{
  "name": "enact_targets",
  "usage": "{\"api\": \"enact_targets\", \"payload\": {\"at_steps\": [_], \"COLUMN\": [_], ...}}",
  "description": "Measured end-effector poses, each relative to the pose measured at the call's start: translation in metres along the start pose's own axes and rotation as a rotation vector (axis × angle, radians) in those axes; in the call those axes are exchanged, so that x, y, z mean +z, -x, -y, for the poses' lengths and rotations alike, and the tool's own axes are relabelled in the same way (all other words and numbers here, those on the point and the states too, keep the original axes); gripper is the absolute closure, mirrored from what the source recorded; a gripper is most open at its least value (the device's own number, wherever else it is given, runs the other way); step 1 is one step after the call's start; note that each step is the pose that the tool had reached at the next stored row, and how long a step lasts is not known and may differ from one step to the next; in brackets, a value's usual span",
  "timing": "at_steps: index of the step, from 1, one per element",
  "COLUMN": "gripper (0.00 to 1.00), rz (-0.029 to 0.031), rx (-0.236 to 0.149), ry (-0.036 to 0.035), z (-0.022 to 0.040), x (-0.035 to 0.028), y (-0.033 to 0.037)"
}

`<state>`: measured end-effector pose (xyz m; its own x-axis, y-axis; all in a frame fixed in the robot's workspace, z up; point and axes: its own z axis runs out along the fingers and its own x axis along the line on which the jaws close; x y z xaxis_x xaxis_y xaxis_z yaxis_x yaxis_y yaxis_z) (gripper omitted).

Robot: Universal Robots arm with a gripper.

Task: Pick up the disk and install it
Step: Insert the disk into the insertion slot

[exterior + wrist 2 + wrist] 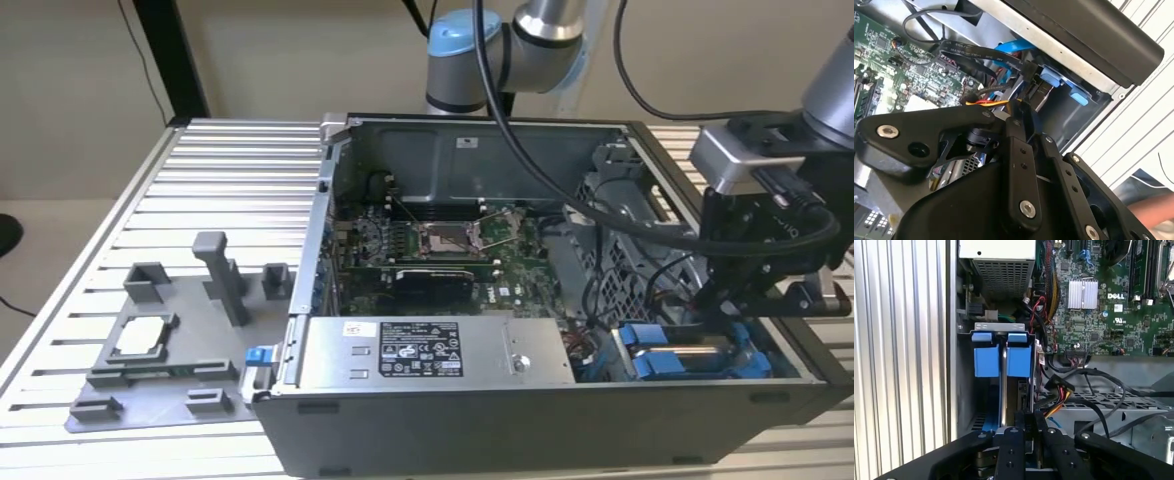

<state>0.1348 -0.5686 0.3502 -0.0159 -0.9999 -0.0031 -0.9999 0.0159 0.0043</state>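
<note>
Ribbed metal makes up the surface (227, 190). Toward its near corner on the exterior view's left lies a grey fixture plate (160, 375) with upright posts, and a small square silver chip (140, 338) rests in one of its pockets. Just beside the plate, toward the exterior view's right, stands an open computer case (534, 430). Inside it, along the near wall, a large grey box (427, 352) with a white label lies flat. Behind that box the green motherboard (441, 250) shows.

The disk (694, 355) sits down inside the case's near corner on the exterior view's right — silver metal between bright blue rails. In the first wrist view the disk (1003, 362) has black, red and yellow cables (1059, 390) just beside it, and the ribbed surface runs along the case wall on its other side.

The hand (718, 308) hangs right over the disk, at about the height of the case's top rim. The hand (1029, 422) has its fingers drawn together. Whether it is clenched on nothing or grasping the disk — that cannot be told.
</note>
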Motion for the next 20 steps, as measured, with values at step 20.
{"api": "enact_targets", "payload": {"at_steps": [20], "gripper": [1.0], "rz": [-0.0349], "rx": [-0.001], "ry": [0.0199], "z": [0.0078], "x": [0.0056], "y": [0.0028]}}
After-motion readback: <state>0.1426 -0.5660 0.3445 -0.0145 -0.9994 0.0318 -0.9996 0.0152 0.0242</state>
